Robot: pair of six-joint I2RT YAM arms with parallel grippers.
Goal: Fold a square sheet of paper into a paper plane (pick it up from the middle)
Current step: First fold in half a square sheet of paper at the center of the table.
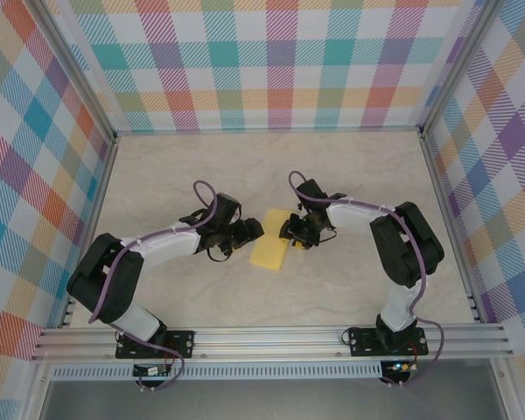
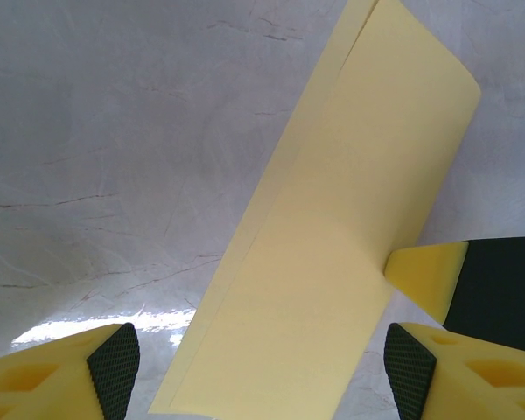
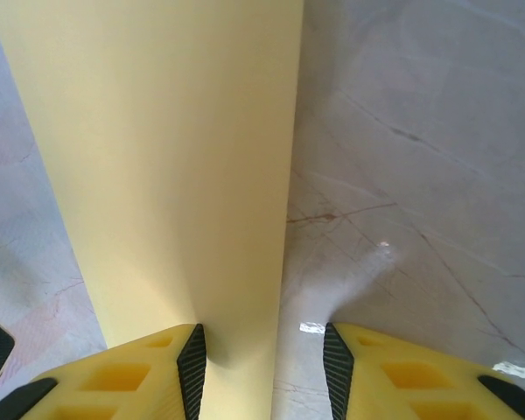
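Between the widely parted jaws of the left gripper the folded square sheet of paper is seen unclamped, running ahead. Its long edge is straddled by the half-parted right gripper. Being light, limp and easily creased, it is judged best pinched at that edge.

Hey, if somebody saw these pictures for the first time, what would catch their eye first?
The yellow sheet of paper, folded double, lies mid-table between the left gripper and the right gripper, both with their jaws apart. Bright checked walls stand around the pale marbled table.
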